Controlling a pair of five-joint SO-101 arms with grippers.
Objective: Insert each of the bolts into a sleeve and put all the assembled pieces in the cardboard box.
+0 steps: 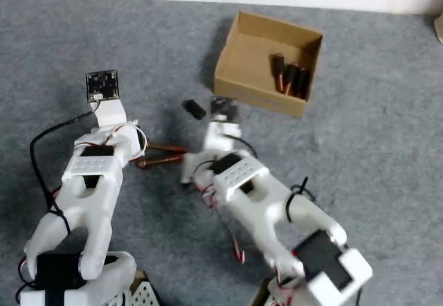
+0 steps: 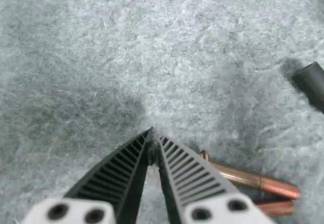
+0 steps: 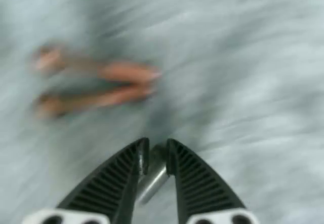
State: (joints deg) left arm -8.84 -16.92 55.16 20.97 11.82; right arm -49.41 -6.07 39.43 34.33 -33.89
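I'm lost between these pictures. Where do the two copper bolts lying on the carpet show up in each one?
High view: the copper bolts lie on the carpet between the two arms.
Left wrist view: the bolts lie close beside the left arm's fingers.
Right wrist view: blurred, the bolts lie side by side on the carpet.
Shared landmark: the grey carpet; the loose black sleeve also links two views.

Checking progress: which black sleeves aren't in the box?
The lone sleeve lying on the grey mat beside the cardboard box, and the one at the right gripper's fingers; the other sleeves lie inside the box.
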